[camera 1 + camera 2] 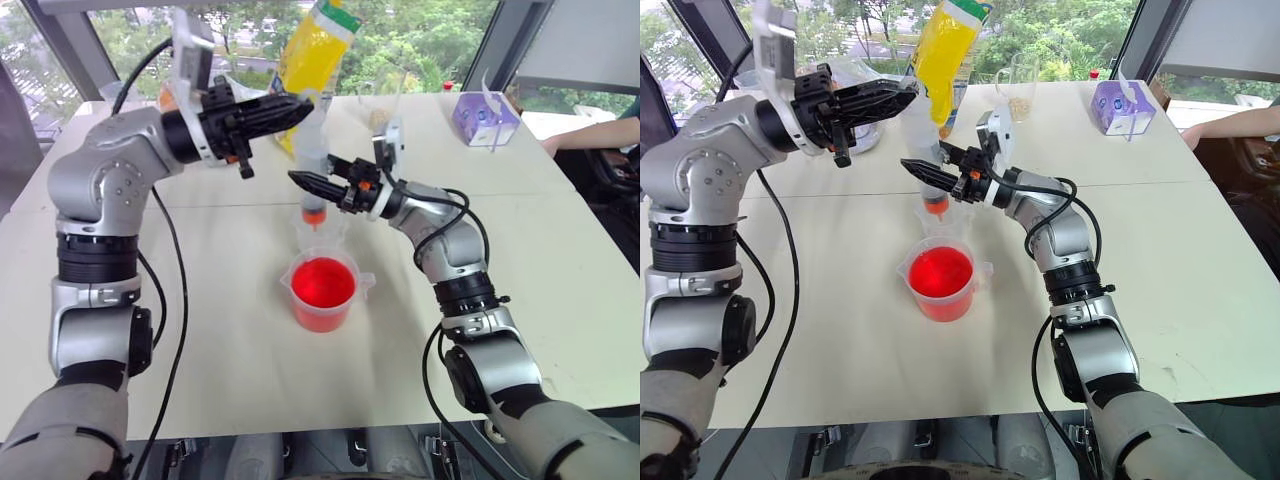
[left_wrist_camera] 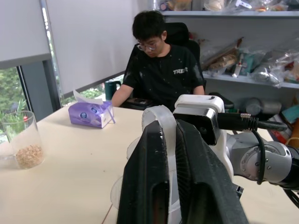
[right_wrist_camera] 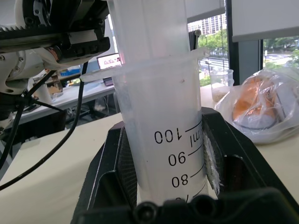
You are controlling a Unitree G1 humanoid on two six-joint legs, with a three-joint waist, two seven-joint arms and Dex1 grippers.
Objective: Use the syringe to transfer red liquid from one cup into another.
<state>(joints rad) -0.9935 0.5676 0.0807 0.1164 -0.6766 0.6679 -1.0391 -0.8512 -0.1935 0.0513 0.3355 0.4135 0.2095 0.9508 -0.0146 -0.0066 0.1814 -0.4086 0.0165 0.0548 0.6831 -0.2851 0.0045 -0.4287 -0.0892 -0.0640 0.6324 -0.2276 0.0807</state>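
Clear plastic syringe [image 1: 313, 165]: upright, barrel clamped across the scale marks by your right gripper [image 1: 322, 184], orange-red tip [image 1: 314, 214] down inside the small plain cup [image 1: 318, 238]. White plunger [image 2: 161, 122]: top pinched between the fingers of your left gripper [image 1: 283, 110], closed on it from the side. Measuring beaker [image 1: 324, 290]: red liquid [image 1: 322, 282] inside, just in front of the small cup. Handling: likely the emptying stroke. Hold the barrel steady and plumb, drive the plunger straight along its axis, slowly. A sideways push could tilt the tip out of the cup or tip the cup.
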